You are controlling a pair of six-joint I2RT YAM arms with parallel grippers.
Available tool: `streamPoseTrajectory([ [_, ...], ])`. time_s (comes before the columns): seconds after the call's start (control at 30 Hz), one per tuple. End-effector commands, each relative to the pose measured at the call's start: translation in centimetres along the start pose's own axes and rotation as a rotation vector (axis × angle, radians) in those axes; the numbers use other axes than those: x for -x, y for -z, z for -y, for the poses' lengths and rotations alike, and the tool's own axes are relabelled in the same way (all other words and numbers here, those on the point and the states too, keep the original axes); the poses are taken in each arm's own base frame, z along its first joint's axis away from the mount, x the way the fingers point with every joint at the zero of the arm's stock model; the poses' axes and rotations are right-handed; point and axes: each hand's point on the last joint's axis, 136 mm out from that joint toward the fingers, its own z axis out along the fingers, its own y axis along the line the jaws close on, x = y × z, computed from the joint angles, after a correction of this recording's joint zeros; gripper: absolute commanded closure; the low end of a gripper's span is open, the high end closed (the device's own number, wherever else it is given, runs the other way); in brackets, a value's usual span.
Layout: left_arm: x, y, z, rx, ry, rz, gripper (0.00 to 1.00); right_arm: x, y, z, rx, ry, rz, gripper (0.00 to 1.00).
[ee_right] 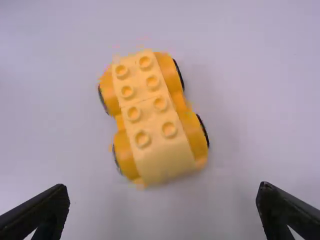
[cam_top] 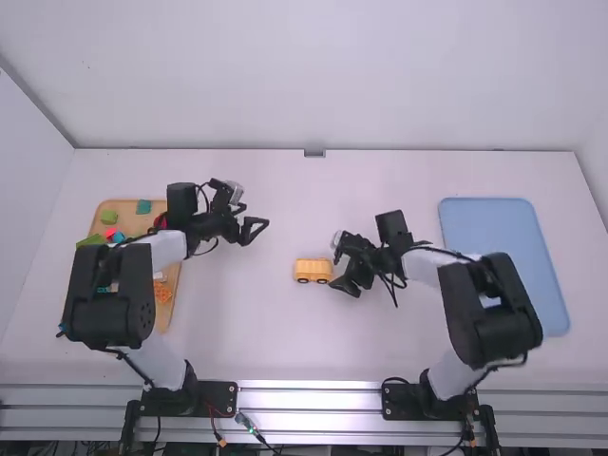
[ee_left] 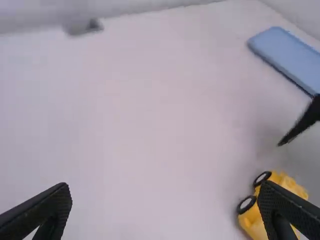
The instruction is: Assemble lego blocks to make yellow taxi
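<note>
Yellow taxi point(cam_top: 313, 270) sits on the table near the middle of the high view, wheeled base with yellow blocks on top. Both the left gripper point(ee_left: 166, 186) and right gripper point(ee_right: 162, 185) are spread wide, holding nothing. Body looks stacked, so my read is late assembly or handoff. Next move probably wants the right one backed away from the taxi, and the left one over to the wooden tray of blocks, frame left.

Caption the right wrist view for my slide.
A yellow brick-built car stands on the table, ahead of the right gripper's open fingers.
</note>
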Motion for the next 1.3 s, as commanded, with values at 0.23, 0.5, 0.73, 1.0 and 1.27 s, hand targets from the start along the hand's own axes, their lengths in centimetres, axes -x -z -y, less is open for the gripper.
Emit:
streamPoseTrajectory([
  [0.23, -1.9, 6.0, -6.5, 0.534, 0.525, -0.325, 0.01, 3.3, 5.9, 4.3, -0.344, 0.148, -0.070, 0.01],
  [0.5, -3.8, 16.0, -7.0, 1.173, 1.059, -0.383, 0.01, 5.8, 7.2, 6.7, -0.449, 0.172, 0.030, 0.01],
  [0.73, -7.2, 19.7, -6.1, 1.456, 1.209, -0.381, 0.01, 7.1, 7.7, 7.4, -0.491, 0.208, 0.070, 0.01],
  [1.0, -9.8, 19.9, -5.2, 1.470, 1.241, -0.386, 0.01, 7.6, 8.2, 8.1, -0.520, 0.220, 0.091, 0.01],
  [1.27, -11.5, 24.0, -3.0, 1.580, 1.245, -0.181, 0.01, 7.8, 8.3, 8.1, -0.525, 0.227, 0.098, 0.01],
])
